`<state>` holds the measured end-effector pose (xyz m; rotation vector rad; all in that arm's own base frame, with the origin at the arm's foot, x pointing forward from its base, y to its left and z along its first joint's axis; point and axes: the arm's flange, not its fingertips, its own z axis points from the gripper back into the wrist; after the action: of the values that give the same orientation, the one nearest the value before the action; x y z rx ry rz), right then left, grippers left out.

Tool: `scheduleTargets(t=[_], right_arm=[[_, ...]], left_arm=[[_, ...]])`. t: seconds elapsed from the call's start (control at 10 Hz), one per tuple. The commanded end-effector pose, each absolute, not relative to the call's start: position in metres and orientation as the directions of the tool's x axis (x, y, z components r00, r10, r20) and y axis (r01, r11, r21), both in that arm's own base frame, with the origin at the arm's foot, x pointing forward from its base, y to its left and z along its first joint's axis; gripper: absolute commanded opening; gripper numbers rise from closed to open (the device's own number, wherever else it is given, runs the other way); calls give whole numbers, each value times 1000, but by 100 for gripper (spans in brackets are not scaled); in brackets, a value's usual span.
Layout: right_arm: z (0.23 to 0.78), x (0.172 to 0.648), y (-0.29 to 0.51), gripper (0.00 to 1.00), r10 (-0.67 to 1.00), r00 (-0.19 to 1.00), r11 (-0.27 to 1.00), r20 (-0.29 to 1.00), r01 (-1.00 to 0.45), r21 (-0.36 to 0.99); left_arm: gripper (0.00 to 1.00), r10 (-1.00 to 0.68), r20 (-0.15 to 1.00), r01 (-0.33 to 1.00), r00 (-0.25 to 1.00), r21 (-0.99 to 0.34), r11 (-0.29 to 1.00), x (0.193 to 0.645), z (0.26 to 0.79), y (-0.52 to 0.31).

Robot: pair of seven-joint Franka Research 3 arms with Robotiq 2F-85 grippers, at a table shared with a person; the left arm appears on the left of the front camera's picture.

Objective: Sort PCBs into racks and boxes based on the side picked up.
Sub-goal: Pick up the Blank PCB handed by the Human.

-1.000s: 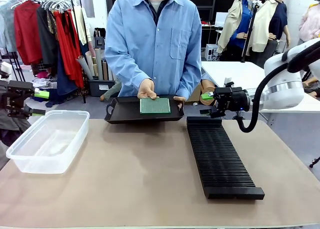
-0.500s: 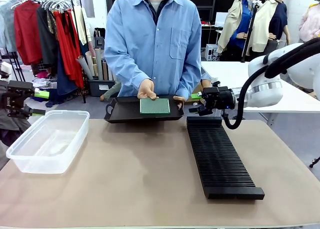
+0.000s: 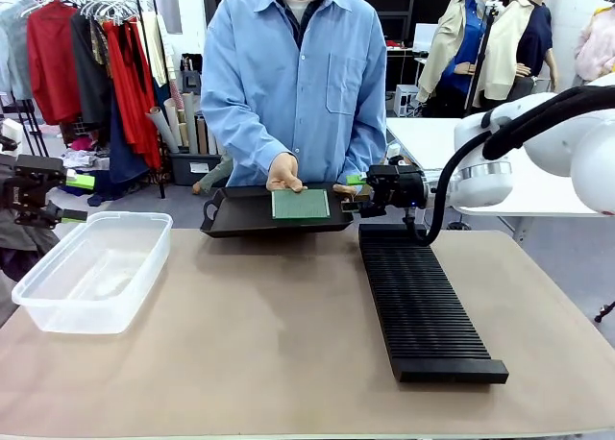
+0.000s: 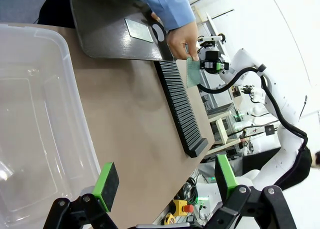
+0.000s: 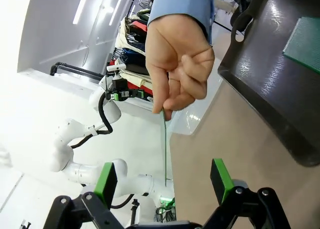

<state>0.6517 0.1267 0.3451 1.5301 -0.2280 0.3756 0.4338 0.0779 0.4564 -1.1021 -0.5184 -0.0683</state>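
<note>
Right gripper [image 5: 163,181] open; a person's hand [image 5: 176,64] holds a PCB [image 5: 164,144] edge-on before it. Left gripper [image 4: 165,181] open near the clear tub [image 3: 67,310]. Tan bench [image 3: 269,334]; hung clothes [image 3: 53,61] far left.

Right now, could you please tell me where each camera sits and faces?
Front: between the arms, facing the person across the table; right arm and right tool show.
Left wrist: by the tub, looking across to the rack; open left tool at bottom.
Right wrist: facing the person's hand holding a PCB edge-on; open right tool at bottom.
Shared: all see the black tray.
</note>
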Motion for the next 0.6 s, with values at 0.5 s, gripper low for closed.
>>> scheduleTargets(t=[0.5], right_arm=[[351, 670, 177, 100, 89, 938, 12, 336, -339, 941]], left_arm=[[100, 198, 434, 308, 879, -833, 459, 433, 458, 78]])
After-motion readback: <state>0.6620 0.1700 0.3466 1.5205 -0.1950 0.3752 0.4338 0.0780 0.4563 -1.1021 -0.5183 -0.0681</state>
